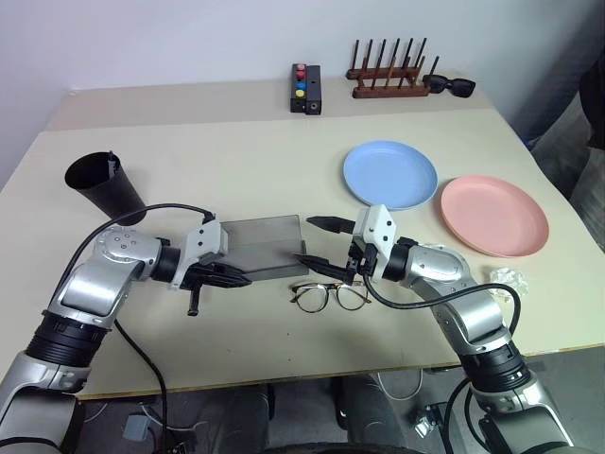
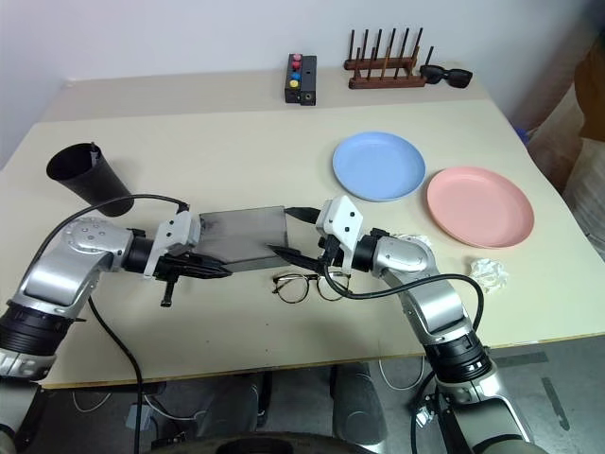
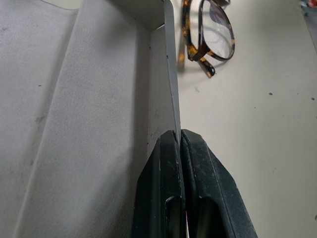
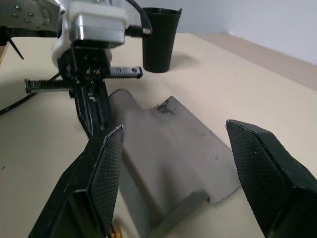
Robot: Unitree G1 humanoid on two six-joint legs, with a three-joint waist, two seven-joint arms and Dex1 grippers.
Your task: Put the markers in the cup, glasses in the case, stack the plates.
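Observation:
The grey case (image 1: 263, 242) lies in the middle of the table near its front. My left gripper (image 1: 241, 278) is shut on the case's thin front edge (image 3: 171, 99). At the case's right end my right gripper (image 1: 310, 240) stands open, one finger on either side of that end without touching it. The tortoiseshell-rimmed glasses (image 1: 329, 295) rest on the table just in front of the case, under the right gripper. The black cup (image 1: 104, 184) stands at the far left, and a slim marker tip (image 1: 112, 156) pokes above its rim. The blue plate (image 1: 389, 174) and pink plate (image 1: 493, 214) lie side by side at the right.
A black box with coloured buttons (image 1: 305, 88), a wooden peg rack (image 1: 388, 78) and black sunglasses (image 1: 449, 85) line the back edge. A crumpled white wrapper (image 1: 506, 276) lies near the right front edge.

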